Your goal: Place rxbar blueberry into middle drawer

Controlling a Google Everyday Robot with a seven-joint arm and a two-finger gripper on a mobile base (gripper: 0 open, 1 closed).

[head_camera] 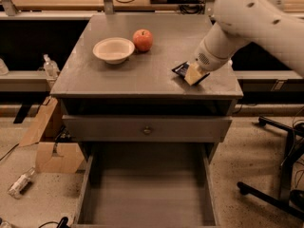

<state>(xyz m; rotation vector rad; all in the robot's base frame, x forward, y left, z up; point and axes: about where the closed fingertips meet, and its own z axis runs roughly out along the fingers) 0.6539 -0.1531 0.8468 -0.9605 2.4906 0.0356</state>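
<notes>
Small flat rxbar blueberry in a dark navy wrapper (180,70) is held just above the grey desk (133,77), near the right front corner. The tan-tipped end effector (192,73) on the white arm sits directly on the bar. It is clamped on the bar.

Risks:
- The bar is tilted just off the surface, so a shallow pinch may let it tip toward the nearby front edge.
- With a loose hold, the slick wrapper could slip out mid-carry.

Room:
- The wide grey box-shaped middle drawer (147,194) stands pulled out below the shallow grey drawer front with a round knob (147,127); its floor is bare.
- The path must pass the desk lip, then descend.
- White bowl (113,49) and red apple (142,40) sit side by side, rear left.
- The black chair base (273,196) to the drawer's right may crowd the arm's sweep.
</notes>
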